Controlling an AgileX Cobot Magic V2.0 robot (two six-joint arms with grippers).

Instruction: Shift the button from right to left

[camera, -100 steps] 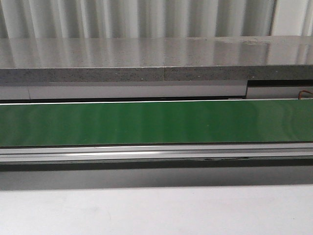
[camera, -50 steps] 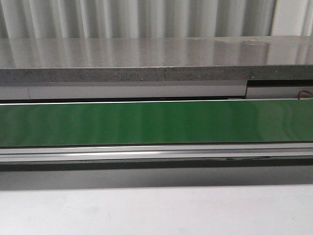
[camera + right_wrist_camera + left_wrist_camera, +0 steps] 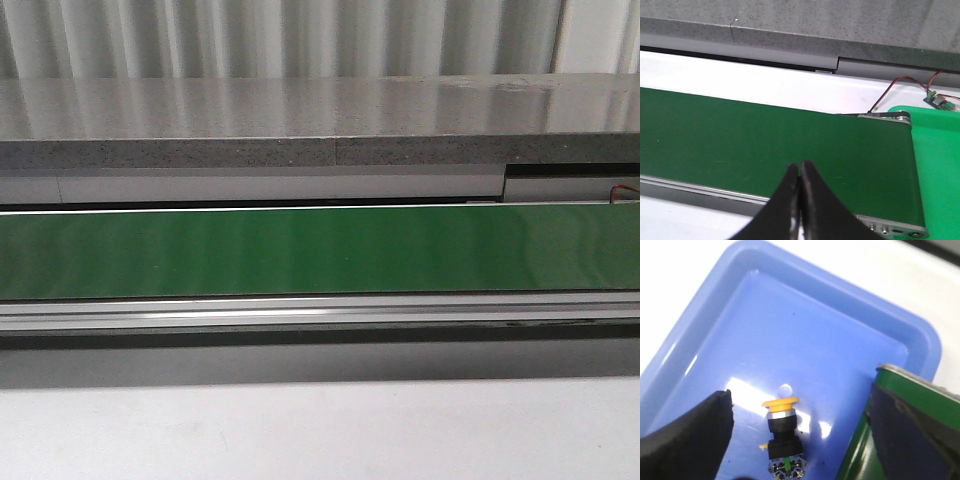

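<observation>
The button (image 3: 783, 437) lies on its side in the blue tray (image 3: 850, 300), between the widely spread, empty fingers of the left gripper (image 3: 800, 440), with its cap pointing away from the gripper. The right gripper (image 3: 800, 185) hangs over the green belt (image 3: 740, 145), fingers pressed together on nothing, with no button near it; the left arm is judged the nearer.

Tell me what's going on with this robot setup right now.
The small push-button with a round yellow cap lies in a light blue plastic tray, between the spread fingers of the open left end effector, which is not touching it. The right end effector is shut with nothing in it, over the long green conveyor belt. In the front view the belt carries nothing.
</observation>
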